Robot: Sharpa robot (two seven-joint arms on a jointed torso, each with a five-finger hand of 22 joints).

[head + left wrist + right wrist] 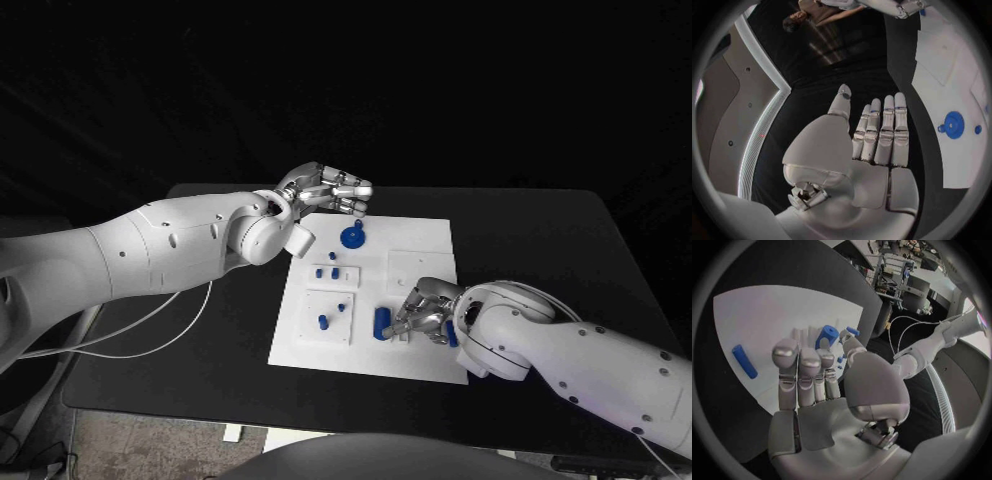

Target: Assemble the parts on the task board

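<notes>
Head camera looks down from above; each wrist camera sits close behind its hand; all share the task board (418, 250)

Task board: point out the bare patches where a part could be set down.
The task board is bare along its far right corner, beyond the round blue part, and along the near left edge. It is crowded mid-board, around the small parts and the right hand.
</notes>
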